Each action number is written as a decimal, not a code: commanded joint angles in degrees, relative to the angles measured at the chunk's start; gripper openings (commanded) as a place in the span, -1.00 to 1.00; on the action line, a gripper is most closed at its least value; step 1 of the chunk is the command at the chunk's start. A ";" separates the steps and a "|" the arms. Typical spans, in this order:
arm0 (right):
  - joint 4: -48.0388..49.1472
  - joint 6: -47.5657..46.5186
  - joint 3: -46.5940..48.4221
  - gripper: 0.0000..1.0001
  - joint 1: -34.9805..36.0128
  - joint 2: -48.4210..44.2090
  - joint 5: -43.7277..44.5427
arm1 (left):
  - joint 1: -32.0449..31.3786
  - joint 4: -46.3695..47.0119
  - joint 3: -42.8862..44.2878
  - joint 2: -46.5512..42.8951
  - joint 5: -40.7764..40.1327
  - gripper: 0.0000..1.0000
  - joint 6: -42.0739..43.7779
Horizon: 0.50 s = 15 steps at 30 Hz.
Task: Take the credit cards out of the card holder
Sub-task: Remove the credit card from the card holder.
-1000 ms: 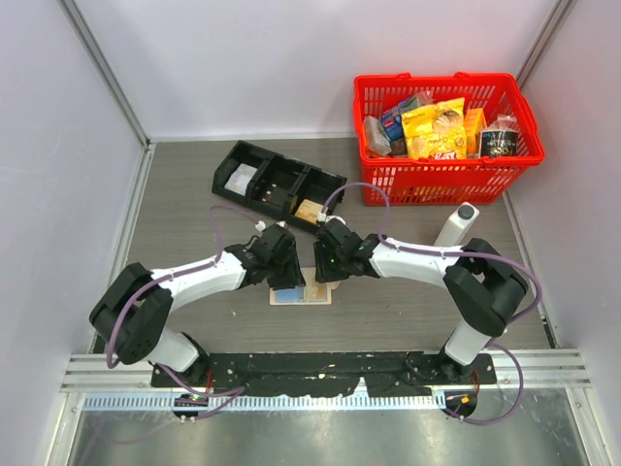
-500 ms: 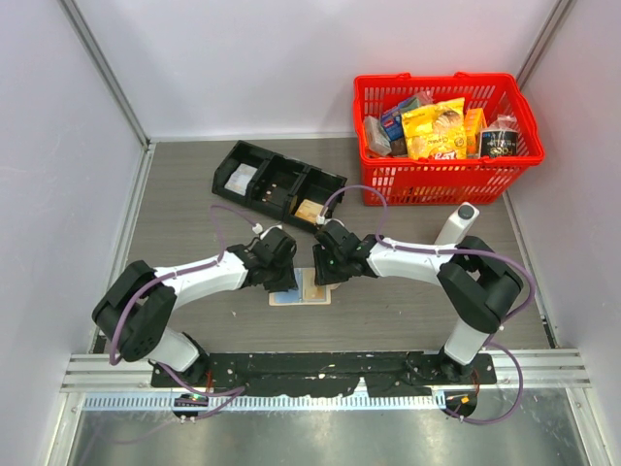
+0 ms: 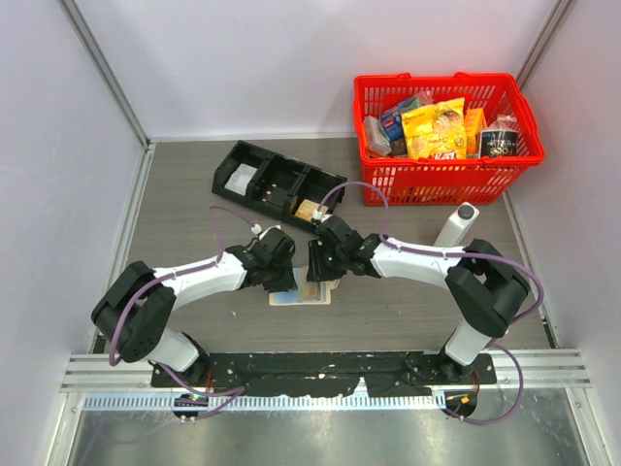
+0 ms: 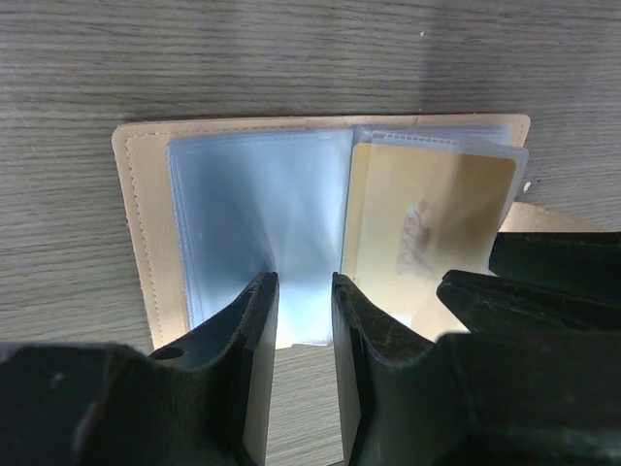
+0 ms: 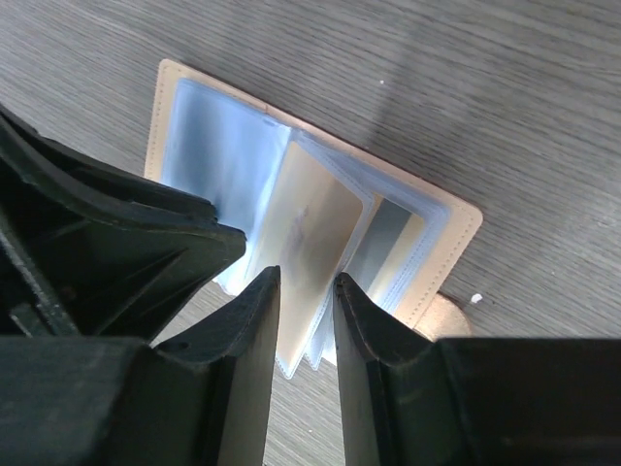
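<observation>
The card holder (image 3: 312, 295) lies open on the table between my two grippers. In the left wrist view its tan border (image 4: 131, 214) frames light blue sleeves, with a yellowish credit card (image 4: 427, 223) in a sleeve on the right. My left gripper (image 4: 303, 283) is narrowly open, its tips over the near edge of the left sleeve, with nothing between them. In the right wrist view the sleeves stand fanned up. My right gripper (image 5: 307, 277) is narrowly open, with the lower edge of the yellowish card's sleeve (image 5: 310, 233) between its fingers. A grey card (image 5: 388, 238) shows behind. From above, the left gripper (image 3: 284, 277) and right gripper (image 3: 318, 267) almost touch.
A black three-compartment tray (image 3: 277, 186) with flat packets sits behind the grippers. A red basket (image 3: 437, 180) full of groceries stands at the back right. A white bottle (image 3: 456, 225) stands by the right arm. Walls close in the left, right and back.
My right gripper has shifted a little left, over the card holder. The left arm has barely moved. The holder stays in place.
</observation>
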 commanded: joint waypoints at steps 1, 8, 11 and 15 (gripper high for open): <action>3.35 0.21 -0.09 -0.33 0.60 -2.36 -2.30 | -0.32 0.50 -2.37 0.16 0.17 -0.36 -0.93; 4.32 0.47 -0.09 -0.34 0.51 -3.24 -2.66 | -0.24 1.64 -3.51 -2.57 0.17 -0.37 -2.16; 1.70 0.39 0.70 -0.32 0.51 -2.89 -1.08 | -0.32 1.82 -3.78 -3.36 0.08 -0.38 -2.42; 1.85 -0.32 1.23 -0.26 0.86 -2.80 -2.39 | -0.24 1.90 -3.96 -4.15 0.00 -0.38 -3.03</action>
